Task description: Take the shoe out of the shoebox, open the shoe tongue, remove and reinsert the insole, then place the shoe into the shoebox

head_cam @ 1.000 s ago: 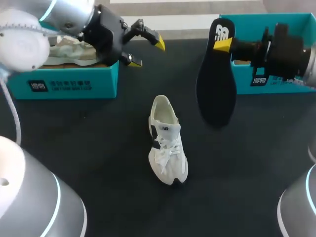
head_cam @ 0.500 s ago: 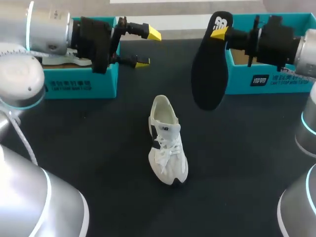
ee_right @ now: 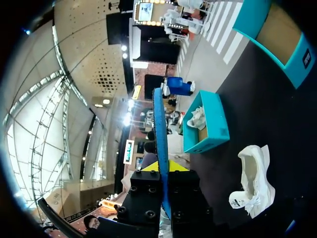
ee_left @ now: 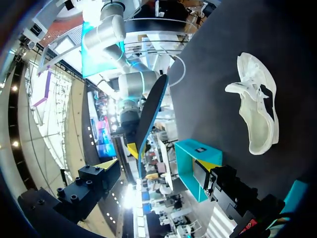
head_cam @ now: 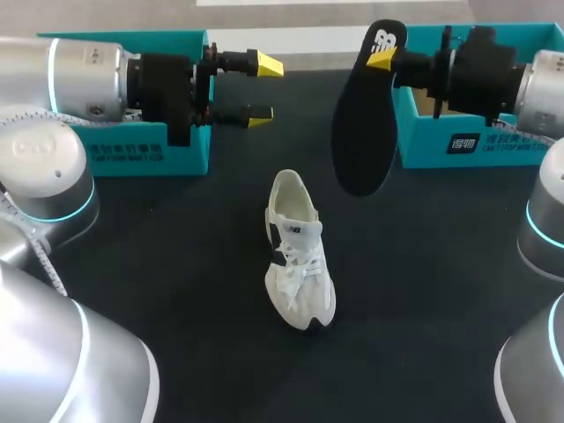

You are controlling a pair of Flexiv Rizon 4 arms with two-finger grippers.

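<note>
White shoe (head_cam: 298,251): upright on its sole, middle of the black table (head_cam: 176,264), outside both boxes.

Head view: black insole (head_cam: 361,123) hangs above the table, clamped at its narrow end by the right gripper (head_cam: 383,60). The left gripper (head_cam: 262,88) is beside the left shoebox (head_cam: 123,145), fingers apart.

Left wrist view: shoe and insole ahead, well apart.

Right wrist view: insole edge-on between the fingers, shoe on the table beyond.

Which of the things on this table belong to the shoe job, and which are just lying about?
For the job: white lace-up sneaker; black foam insole, held in the right tool; open teal cardboard shoebox on the right.
Lying about: left teal shoebox holding another pale shoe.
</note>
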